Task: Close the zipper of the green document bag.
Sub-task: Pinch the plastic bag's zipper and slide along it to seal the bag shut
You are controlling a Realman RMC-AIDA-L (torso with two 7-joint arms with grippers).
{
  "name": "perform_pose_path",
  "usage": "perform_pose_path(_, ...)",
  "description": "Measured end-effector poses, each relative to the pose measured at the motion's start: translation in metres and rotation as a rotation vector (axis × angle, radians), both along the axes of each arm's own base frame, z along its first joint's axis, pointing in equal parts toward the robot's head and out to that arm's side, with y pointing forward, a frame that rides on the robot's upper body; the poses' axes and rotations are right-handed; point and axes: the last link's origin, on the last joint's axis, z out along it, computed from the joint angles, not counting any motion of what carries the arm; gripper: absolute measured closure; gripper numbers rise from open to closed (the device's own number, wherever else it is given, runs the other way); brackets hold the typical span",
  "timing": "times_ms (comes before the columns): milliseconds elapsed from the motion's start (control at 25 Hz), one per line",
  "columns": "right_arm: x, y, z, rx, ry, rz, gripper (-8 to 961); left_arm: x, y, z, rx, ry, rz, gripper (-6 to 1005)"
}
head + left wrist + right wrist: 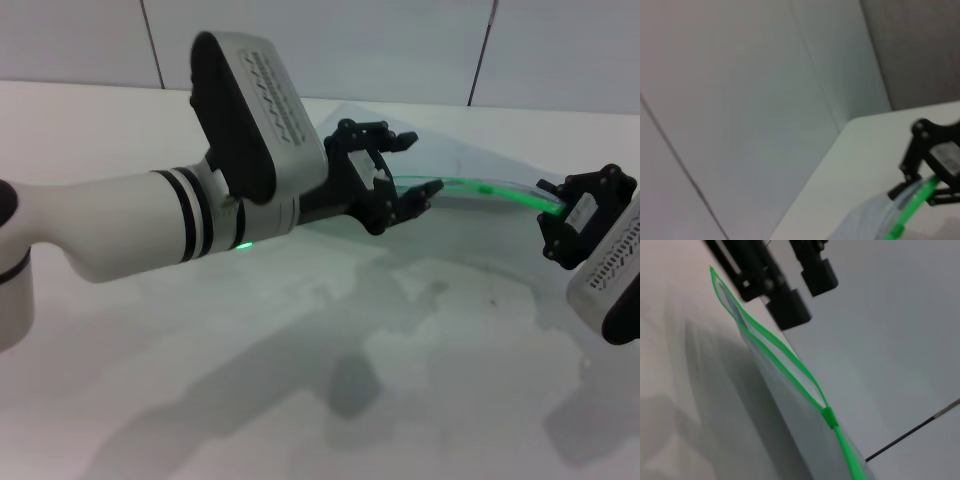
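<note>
A plain white counter [300, 340] spreads across the whole view, soft grey shadows pooling on its near half, and behind it rises a pale grey panelled wall [330, 45], split by thin dark seams [155, 45] running down to the counter's back edge.

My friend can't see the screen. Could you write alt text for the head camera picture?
The right of two robot arms holds a pale see-through document bag up off a white table by its bright green zipper: the left gripper is empty near the middle, fingers apart, the right gripper at its end.
</note>
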Motion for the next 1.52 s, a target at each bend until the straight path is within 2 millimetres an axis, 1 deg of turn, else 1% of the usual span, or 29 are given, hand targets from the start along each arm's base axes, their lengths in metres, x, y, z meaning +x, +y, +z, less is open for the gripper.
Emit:
perform_pose_path(280,-0.002,0.001,0.000,0.001,0.018,-0.007,905,0.002,-0.004,-0.006,-0.001,0.080,-0.089,446)
perform_pose_path(400,-0.004,0.001,0.000,0.000,0.020,-0.002,905,0.005,-0.005,-0.009,-0.004,0.097,-0.121,446)
perform_pose_path(520,-0.009,0.000,0.001,0.002,0.025,0.012,905,0.007,-0.002,-0.010,0.001,0.115,-0.142,447)
perform_pose_path(720,-0.014,-0.002,0.000,0.001,0.032,0.026,905,0.007,0.003,-0.013,0.031,0.145,-0.161,447)
perform_pose_path(920,-0.017,-0.005,0.003,0.007,0.039,0.032,905,0.004,0.008,-0.016,0.048,0.154,-0.159,471)
perform_pose_path(1200,-0.022,-0.007,0.001,0.002,0.043,0.044,905,0.005,0.010,-0.017,0.024,0.147,-0.167,487)
perform_pose_path(1520,-0.021,-0.007,0.000,-0.002,0.040,0.043,905,0.008,0.007,-0.024,0.027,0.191,-0.218,503)
